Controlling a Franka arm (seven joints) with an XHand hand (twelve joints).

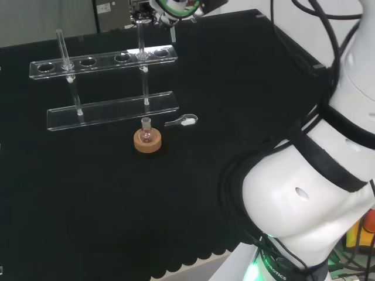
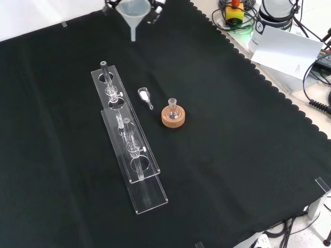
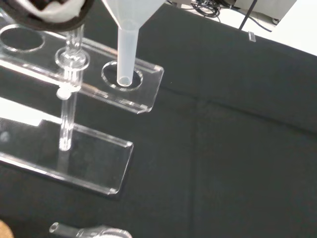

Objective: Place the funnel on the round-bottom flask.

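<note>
Funnel [image 2: 134, 11]: held up in the air at the far edge of the worktop [image 2: 232, 155] in the front view, spout pointing down; in the wrist view its spout is seen over the end hole of the clear rack [image 2: 126, 142]
Hand [image 1: 170, 12]: seen at the top edge of the head view, above the rack's right end; fingers mostly cut off, so their state cannot be told
Round-bottom flask [image 2: 172, 109]: standing upright in a cork ring [image 2: 172, 118] near the middle of the worktop, neck open, well apart from the funnel
Small clear scoop [image 2: 145, 96]: lying between the rack and the flask
Rack: its holes are empty
</note>
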